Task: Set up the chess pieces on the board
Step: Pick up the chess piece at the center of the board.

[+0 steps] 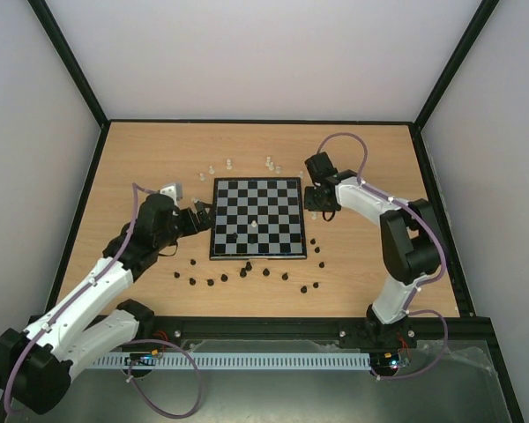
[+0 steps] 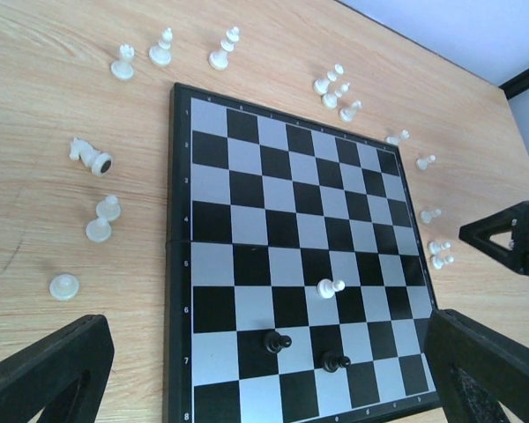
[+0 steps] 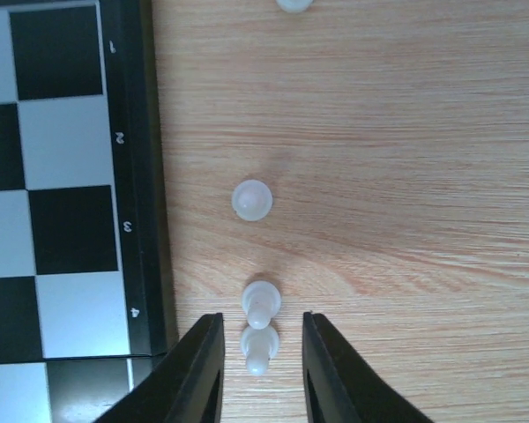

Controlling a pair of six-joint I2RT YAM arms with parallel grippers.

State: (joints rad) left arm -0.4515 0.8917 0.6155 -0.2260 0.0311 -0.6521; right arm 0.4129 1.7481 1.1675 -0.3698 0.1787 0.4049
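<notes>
The board (image 1: 256,218) lies mid-table. In the left wrist view the board (image 2: 247,220) carries one white pawn (image 2: 331,286) and two black pawns (image 2: 278,341), (image 2: 335,360). My left gripper (image 1: 201,218) hovers at the board's left edge, open and empty, with its fingers (image 2: 44,370) spread wide. My right gripper (image 1: 320,210) is just right of the board, open. In the right wrist view it (image 3: 260,319) straddles two white pawns (image 3: 259,348), (image 3: 262,300) standing on the table without gripping them.
Several white pieces (image 1: 271,163) stand on the table behind the board, with more on its left (image 2: 97,220) and right (image 2: 436,256). One white knight (image 2: 90,156) lies on its side. Black pieces (image 1: 247,273) are scattered along the board's near side. Another white pawn (image 3: 251,199) stands beside the board's edge (image 3: 141,176).
</notes>
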